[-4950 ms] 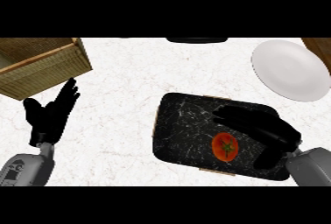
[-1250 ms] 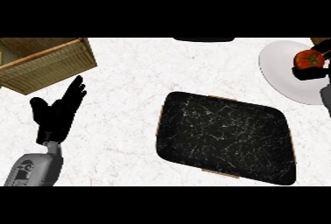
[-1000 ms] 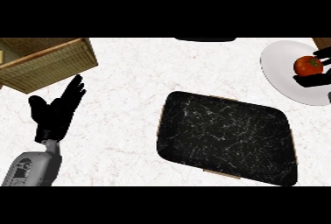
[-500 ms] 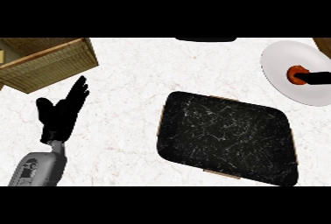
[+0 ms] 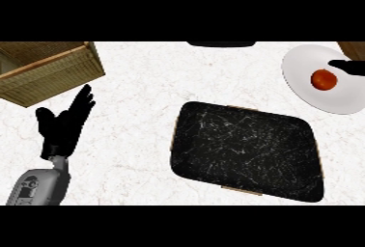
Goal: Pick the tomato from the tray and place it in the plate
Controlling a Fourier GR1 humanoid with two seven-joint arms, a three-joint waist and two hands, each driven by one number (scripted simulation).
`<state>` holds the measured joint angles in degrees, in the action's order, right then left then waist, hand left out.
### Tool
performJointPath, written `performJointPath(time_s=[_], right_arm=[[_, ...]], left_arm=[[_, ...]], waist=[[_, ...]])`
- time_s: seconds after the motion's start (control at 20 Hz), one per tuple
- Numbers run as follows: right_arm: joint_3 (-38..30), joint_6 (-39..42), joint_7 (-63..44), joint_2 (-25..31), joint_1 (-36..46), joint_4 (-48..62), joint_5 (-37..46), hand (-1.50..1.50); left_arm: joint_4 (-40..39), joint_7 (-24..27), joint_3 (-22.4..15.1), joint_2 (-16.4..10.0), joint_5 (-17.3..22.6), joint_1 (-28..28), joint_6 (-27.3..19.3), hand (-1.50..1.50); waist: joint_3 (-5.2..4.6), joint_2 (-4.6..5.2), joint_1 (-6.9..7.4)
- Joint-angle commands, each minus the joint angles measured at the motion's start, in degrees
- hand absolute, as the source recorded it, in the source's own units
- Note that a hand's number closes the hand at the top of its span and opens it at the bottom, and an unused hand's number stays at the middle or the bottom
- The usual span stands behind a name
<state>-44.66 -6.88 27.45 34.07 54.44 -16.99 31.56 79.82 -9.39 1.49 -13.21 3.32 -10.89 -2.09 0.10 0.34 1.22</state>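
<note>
Released, the round red tomato (image 5: 324, 79) rests on the round white plate (image 5: 306, 58); the black right hand (image 5: 349, 66) is beside it, fingers straight. Likely soft and light: cup its sides.

Premises: a kitchen. Evidence: a white marbled counter (image 5: 143, 101) carrying tableware and food. A white plate (image 5: 308, 57) has a tomato (image 5: 324, 79) on it. A black tray (image 5: 246, 149) sits mid-counter and a woven basket (image 5: 50, 72) at far left.

Woven basket (image 5: 57, 79) at far-left corner of white marbled counter (image 5: 143, 144); dark rounded object (image 5: 221, 44), cut off, midway along far edge.
</note>
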Motion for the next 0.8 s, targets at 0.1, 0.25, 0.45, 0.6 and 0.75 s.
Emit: performJointPath(time_s=[0.1,0.25,0.45,0.6,0.75], right_arm=[[-4.3,13.6,-1.8,2.9,-2.4,3.0,-7.1,-1.50],[-3.5,14.6,-0.4,4.6,-3.2,3.6,-7.6,-1.50],[-3.2,14.7,4.6,5.4,-7.2,2.7,-9.0,-1.50],[-3.1,17.5,6.5,8.2,-8.8,3.4,-9.5,-1.50],[-2.4,16.1,6.3,7.4,-9.1,4.2,-9.9,-1.50]], left_arm=[[-0.2,0.1,1.4,-1.4,0.3,0.8,0.9,0.00],[5.8,-1.2,-0.1,-0.4,0.0,4.4,0.8,0.00],[2.0,0.8,0.9,0.0,-0.1,1.0,1.3,0.00],[1.6,-1.4,0.4,1.3,-0.4,-0.2,0.1,0.00],[3.1,-0.4,1.5,0.1,0.1,2.3,1.5,0.00]], waist=[[-0.04,-0.15,-0.84],[0.04,0.16,0.67],[0.03,0.26,0.27],[0.08,0.42,0.39],[0.07,0.37,0.66]])
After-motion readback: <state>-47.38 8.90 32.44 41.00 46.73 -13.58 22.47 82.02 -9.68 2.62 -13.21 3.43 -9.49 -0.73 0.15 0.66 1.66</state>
